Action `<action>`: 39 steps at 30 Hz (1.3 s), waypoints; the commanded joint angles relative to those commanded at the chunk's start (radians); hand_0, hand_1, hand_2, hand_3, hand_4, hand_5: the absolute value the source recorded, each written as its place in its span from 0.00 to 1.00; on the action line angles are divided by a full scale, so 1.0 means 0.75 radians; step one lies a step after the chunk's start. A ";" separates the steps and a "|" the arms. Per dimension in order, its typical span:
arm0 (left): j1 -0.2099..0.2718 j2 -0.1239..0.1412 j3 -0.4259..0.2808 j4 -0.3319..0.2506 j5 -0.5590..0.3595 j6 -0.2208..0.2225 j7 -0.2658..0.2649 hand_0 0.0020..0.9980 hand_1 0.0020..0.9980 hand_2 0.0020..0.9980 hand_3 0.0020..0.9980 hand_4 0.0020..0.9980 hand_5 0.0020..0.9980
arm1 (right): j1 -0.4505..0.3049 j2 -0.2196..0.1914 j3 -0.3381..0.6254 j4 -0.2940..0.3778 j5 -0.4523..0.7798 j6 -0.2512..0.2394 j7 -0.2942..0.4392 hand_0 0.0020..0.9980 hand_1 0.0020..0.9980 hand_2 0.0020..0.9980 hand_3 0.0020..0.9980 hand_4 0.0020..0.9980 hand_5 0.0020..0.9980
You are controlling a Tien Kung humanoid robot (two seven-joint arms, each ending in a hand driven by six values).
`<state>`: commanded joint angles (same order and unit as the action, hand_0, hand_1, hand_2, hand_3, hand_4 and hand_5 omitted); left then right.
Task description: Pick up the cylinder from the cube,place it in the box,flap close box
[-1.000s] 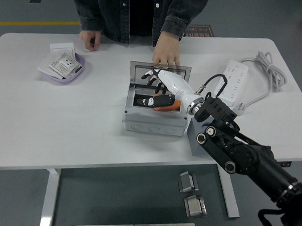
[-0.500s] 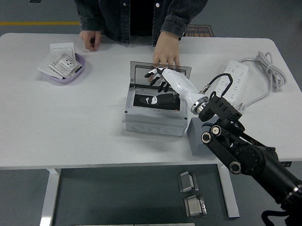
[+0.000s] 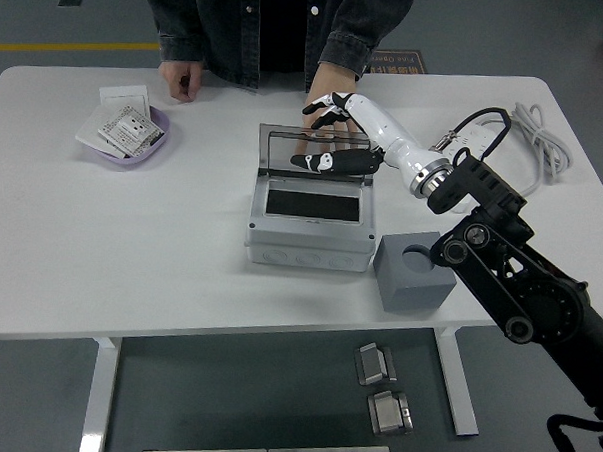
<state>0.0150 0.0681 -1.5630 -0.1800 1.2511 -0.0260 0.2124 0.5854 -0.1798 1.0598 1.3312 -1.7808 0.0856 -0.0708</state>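
While a person's hand [image 3: 332, 105] rests behind the box [image 3: 310, 214] on the white worktop [image 3: 131, 239], the robot's right hand [image 3: 348, 128] hovers over the raised clear flap [image 3: 315, 154], fingers [image 3: 314, 163] spread, holding nothing. No cylinder shows; the grey cube [image 3: 414, 272] sits just right of the box.

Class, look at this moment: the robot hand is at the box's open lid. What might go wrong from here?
1. A person's hand rests just behind the lid; the robot's right hand hovers over it and might strike it.
2. The thumb sits in front of the lid, so a push from there might not close it.
3. The box might slide toward the cube.
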 joint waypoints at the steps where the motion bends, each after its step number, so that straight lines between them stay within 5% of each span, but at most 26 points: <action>1: 0.000 0.000 0.000 0.000 0.000 0.000 0.000 0.64 0.62 0.57 0.60 0.67 0.29 | 0.010 -0.002 0.006 -0.004 0.005 0.006 -0.003 0.74 0.67 0.66 0.74 0.98 0.44; 9: -0.004 0.001 -0.002 0.000 0.008 0.000 0.005 0.64 0.62 0.57 0.60 0.67 0.29 | 0.136 0.016 -0.019 -0.195 0.041 -0.011 0.022 0.74 0.66 0.66 0.74 0.98 0.46; 22: -0.014 0.005 0.001 0.000 0.019 -0.004 0.007 0.64 0.62 0.57 0.60 0.67 0.30 | 0.253 0.120 -0.136 -0.558 0.009 -0.077 0.067 0.72 0.65 0.65 0.74 0.97 0.48; 30: -0.012 0.004 -0.002 0.000 0.024 -0.004 0.008 0.64 0.62 0.57 0.60 0.67 0.30 | 0.220 0.123 -0.170 -0.553 -0.009 -0.091 0.070 0.72 0.65 0.66 0.74 0.96 0.48; 39: -0.012 0.001 0.006 0.000 0.016 -0.003 0.002 0.64 0.62 0.57 0.60 0.67 0.30 | 0.162 0.065 -0.191 -0.416 -0.020 -0.100 0.059 0.72 0.65 0.66 0.74 0.95 0.48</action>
<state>0.0063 0.0690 -1.5587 -0.1800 1.2628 -0.0281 0.2135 0.7072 -0.1312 0.9165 1.0189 -1.7956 0.0108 -0.0265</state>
